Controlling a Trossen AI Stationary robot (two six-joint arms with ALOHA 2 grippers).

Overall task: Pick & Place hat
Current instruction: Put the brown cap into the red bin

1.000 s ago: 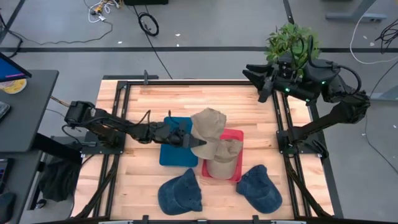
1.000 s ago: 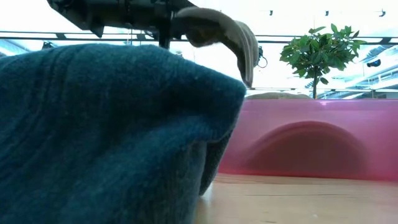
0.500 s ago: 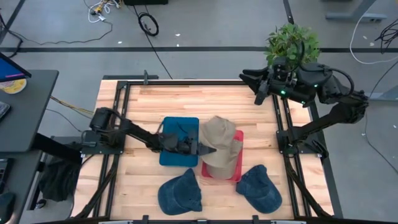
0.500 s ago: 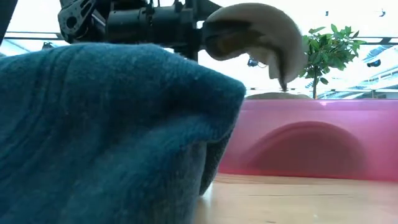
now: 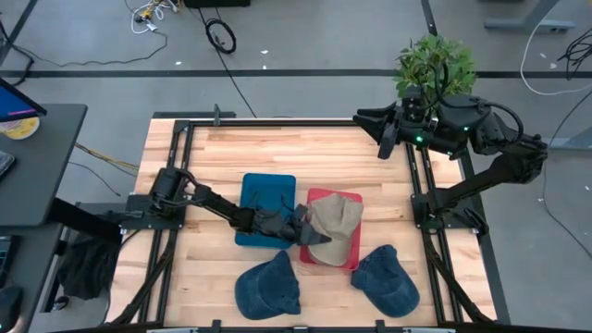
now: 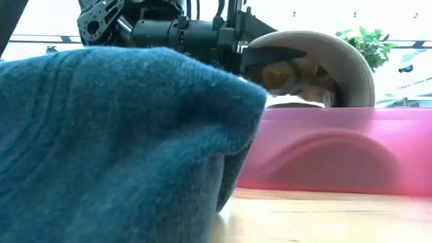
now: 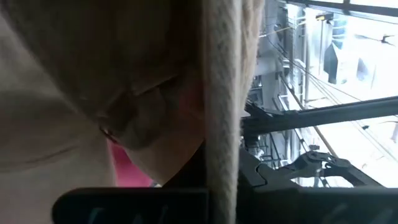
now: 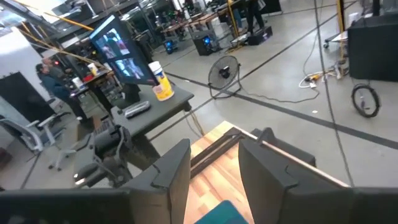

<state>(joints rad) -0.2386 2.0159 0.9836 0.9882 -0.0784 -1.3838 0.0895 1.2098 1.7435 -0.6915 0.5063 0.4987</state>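
Note:
My left gripper is shut on a tan hat and holds it over the red bin. In the low view the hat hangs just above the bin's pink wall, beside the gripper. The hat fills most of the left wrist view. A second tan hat lies in the bin, mostly hidden. My right gripper is open and waits high over the table's far right corner. My left gripper pinches the tan hat's brim between its two fingers, coming level from the table's left side. The brim runs edge-on between the fingers. The hat is lifted clear, its crown out past the fingertips over the red bin.
A blue tray lies left of the red bin, under my left arm. Two blue hats rest on the table near its near edge; one fills the low view's left. A potted plant stands beyond the far right corner.
My left gripper has moved toward the table's right and near edges and down, carrying the tan hat from above the blue tray's right edge to just over the red bin. The hat has turned about as it came down. My right arm has shifted slightly left.

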